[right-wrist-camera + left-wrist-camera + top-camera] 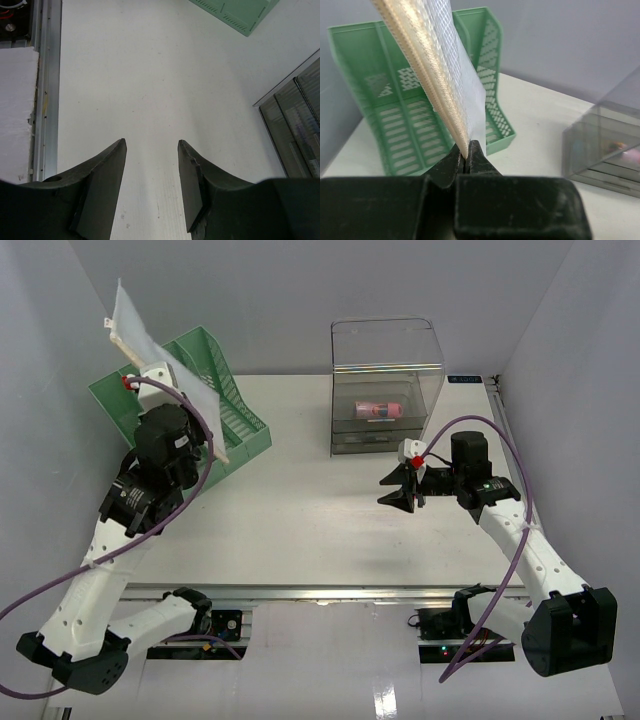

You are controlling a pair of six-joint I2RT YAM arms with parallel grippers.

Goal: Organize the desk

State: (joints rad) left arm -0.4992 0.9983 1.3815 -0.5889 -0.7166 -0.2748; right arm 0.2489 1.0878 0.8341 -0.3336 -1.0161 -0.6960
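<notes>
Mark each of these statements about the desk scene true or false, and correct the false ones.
1. The left end effector is shut on a mesh pouch. True.
2. The right end effector grips a pink item. False: its jaws stand open and empty above the desk.
3. The pink item lies inside the clear drawer box. True.
4. The green file rack sits at the desk's right side. False: it sits at the back left, by the left arm.
</notes>
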